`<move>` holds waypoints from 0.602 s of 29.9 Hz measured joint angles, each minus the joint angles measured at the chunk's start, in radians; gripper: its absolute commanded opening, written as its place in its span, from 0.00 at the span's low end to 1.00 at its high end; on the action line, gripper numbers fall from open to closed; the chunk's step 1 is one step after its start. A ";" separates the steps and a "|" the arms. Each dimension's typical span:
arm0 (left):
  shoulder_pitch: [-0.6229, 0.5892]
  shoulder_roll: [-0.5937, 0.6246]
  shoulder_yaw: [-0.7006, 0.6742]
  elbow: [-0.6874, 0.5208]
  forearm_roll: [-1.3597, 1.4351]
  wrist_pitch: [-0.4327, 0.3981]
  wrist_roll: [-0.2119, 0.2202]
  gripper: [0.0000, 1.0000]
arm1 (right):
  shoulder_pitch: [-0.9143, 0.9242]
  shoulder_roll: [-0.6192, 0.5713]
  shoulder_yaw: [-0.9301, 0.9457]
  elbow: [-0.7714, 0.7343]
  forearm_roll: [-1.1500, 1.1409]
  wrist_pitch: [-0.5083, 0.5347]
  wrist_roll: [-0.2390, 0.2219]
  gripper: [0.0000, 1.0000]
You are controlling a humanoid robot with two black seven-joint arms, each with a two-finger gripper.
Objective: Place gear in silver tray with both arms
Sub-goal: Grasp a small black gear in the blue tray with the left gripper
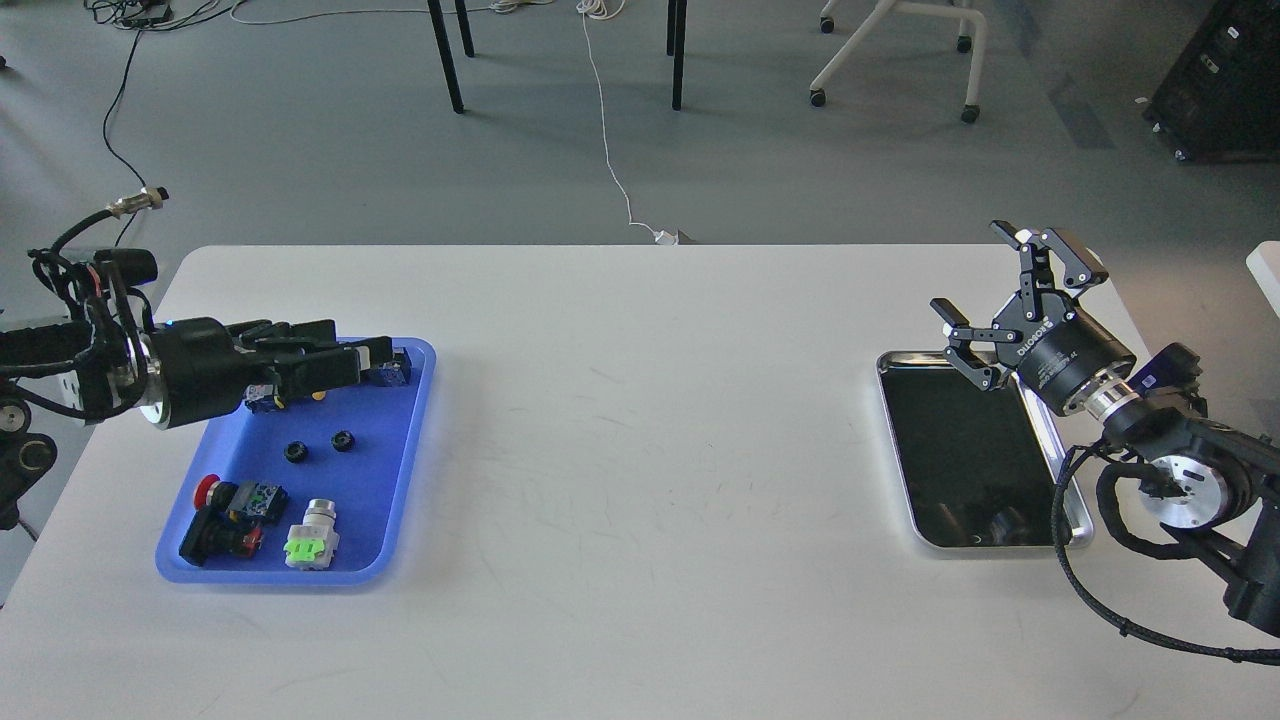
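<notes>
Two small black gears (295,452) (343,440) lie in the middle of the blue plastic tray (372,480) at the left. My left gripper (375,356) lies level over the back of that tray, fingers pointing right, above and behind the gears. It is seen side-on, so I cannot tell its opening. The silver tray (960,460) lies at the right with a bare dark bottom. My right gripper (970,268) is open and empty, held above the tray's back edge.
The blue tray also holds a red push-button switch (225,505), a silver and green one (312,535) and a switch (400,366) partly hidden by my left gripper. A white object (1266,268) sits beyond the table's right edge. Chair and table legs stand on the floor beyond.
</notes>
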 measured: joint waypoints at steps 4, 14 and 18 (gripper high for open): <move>-0.085 0.016 0.169 0.013 0.195 0.091 -0.001 0.96 | 0.000 -0.001 0.000 0.001 0.000 0.000 0.000 0.99; -0.277 -0.028 0.475 0.191 0.225 0.160 0.000 0.88 | 0.000 -0.006 0.000 0.002 0.000 0.000 0.000 0.99; -0.276 -0.031 0.500 0.216 0.225 0.171 0.000 0.74 | -0.002 -0.009 0.001 0.003 0.000 0.000 0.000 0.99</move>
